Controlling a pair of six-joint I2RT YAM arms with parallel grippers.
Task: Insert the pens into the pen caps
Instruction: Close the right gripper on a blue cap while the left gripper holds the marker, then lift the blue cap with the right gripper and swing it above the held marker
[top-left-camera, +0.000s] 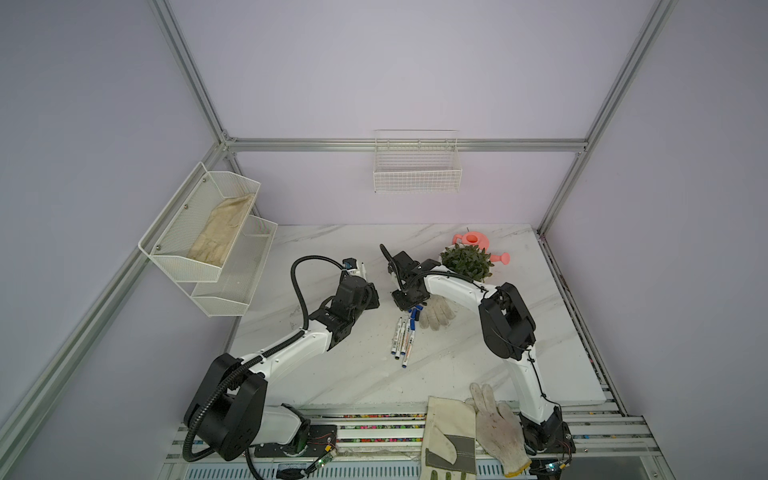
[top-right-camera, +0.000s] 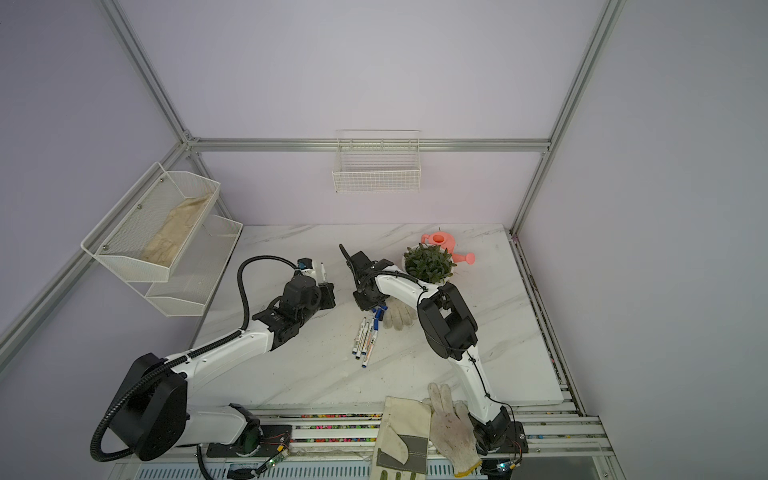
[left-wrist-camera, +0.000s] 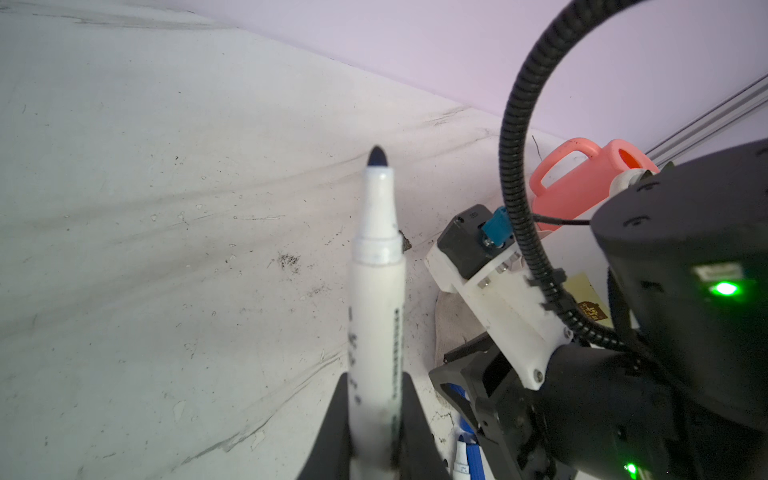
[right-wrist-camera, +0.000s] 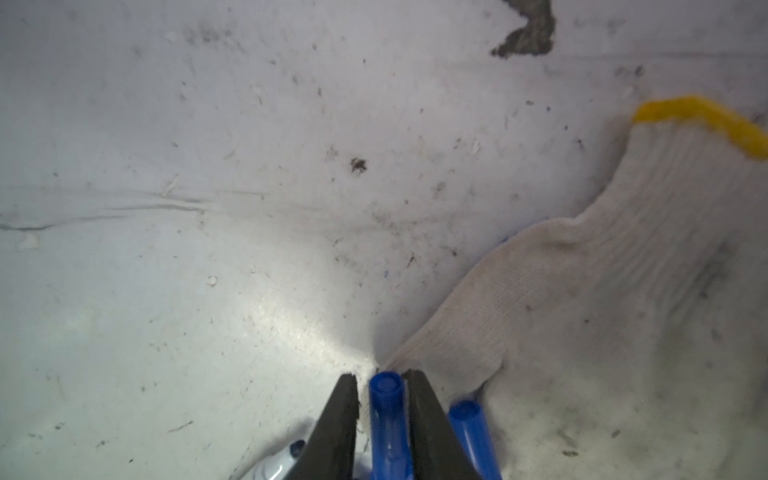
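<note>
— Work gloves lie nearest the camera on the front rail, a leather-palmed glove (top-left-camera: 451, 432) and a knitted glove (top-left-camera: 496, 428). Neither concerns you. Where is your pen?

— Your left gripper (left-wrist-camera: 376, 376) has its fingers clamped low on the barrel of an uncapped pen (left-wrist-camera: 376, 291). The pen is raised off the surface (left-wrist-camera: 166, 249) with its dark tip pointing away from the wrist. Gripping that low leaves the whole nib end free to enter a cap.

— And your right side?

— Your right gripper (right-wrist-camera: 380, 374) is down at the surface, its fingers slightly apart astride a blue pen cap (right-wrist-camera: 386, 415). A sliver of light shows between one finger and the cap, so I judge it not yet gripped. The cap's open mouth sits just at the fingertips, which is how you want it to receive the pen.

— What crowds you?

— A second blue cap (right-wrist-camera: 469, 428) lies just beside one finger. A second knitted glove (right-wrist-camera: 582, 311) lies right against that cluster, so you could snag fabric when you close. The other pens (top-left-camera: 400, 338) lie side by side next to the caps.
</note>
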